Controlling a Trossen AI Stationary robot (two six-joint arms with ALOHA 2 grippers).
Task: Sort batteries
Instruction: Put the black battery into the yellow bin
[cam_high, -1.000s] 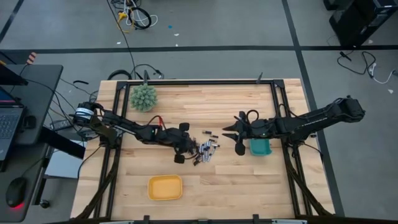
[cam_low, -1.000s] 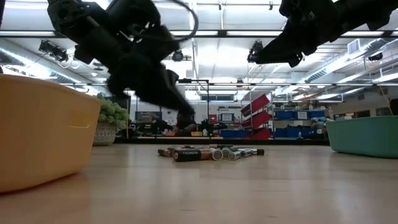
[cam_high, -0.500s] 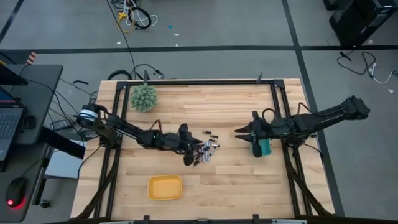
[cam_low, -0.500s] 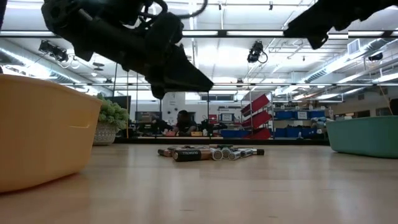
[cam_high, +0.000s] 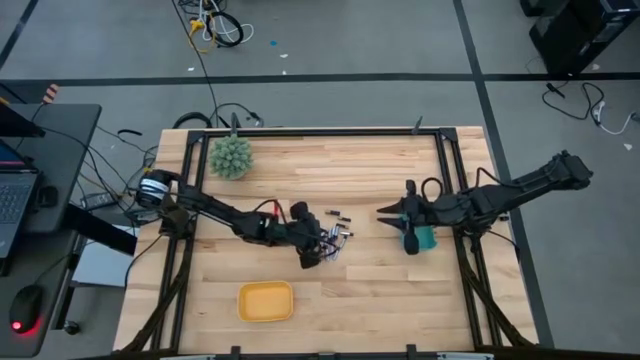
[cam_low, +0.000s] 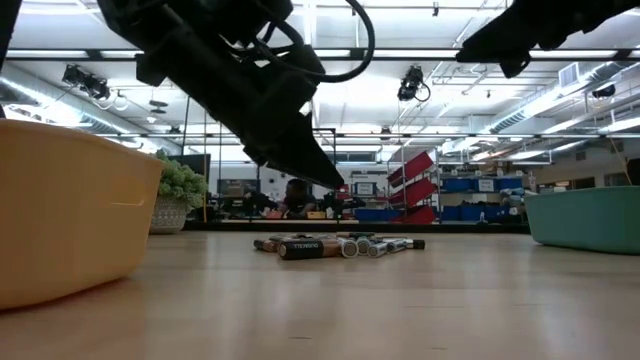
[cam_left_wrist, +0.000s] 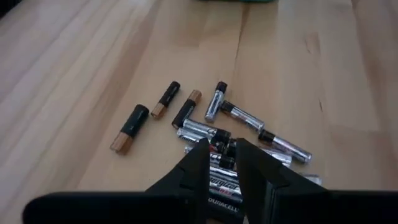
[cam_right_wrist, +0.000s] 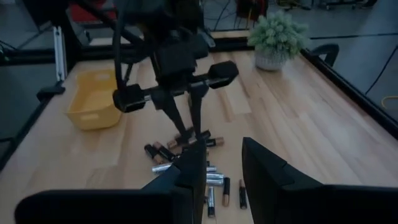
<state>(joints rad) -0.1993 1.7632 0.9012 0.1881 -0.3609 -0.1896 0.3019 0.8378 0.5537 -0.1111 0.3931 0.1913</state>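
tabletop (cam_high: 370, 280): pale wood in a black frame; bare wood along the front between the trays and across the back right.
batteries (cam_high: 333, 240): loose heap mid-tabletop, dark and silvery cells lying flat, a few dark ones strayed just to one side; well away from every edge.
yellow tray (cam_high: 265, 301): front left, near the front edge, apart from the heap.
teal tray (cam_high: 424, 238): right side, partly under the right arm.
spiky green ball (cam_high: 230, 156): back left corner, well apart from the heap.
left pincer (cam_high: 318, 250): over the near-left part of the heap, tips angled down onto it; fingers a narrow gap apart, nothing seen held.
right pincer (cam_high: 392, 218): in the air right of the heap, beside the teal tray, well clear of the cells; fingers slightly apart, nothing seen between them.
low view only: left fingertips (cam_low: 322, 175) hang above the heap, not on the wood; heap reads as one low row.
left wrist view only: brand print on cells (cam_left_wrist: 214, 186), fingertips (cam_left_wrist: 202, 149) just over the silvery ones.
right wrist view only: the left pincer seen from the front above the heap, yellow tray behind it.
change: left pincer moved rightward over the heap and dipped; right pincer drew back toward the teal tray, then held; heap unmoved.
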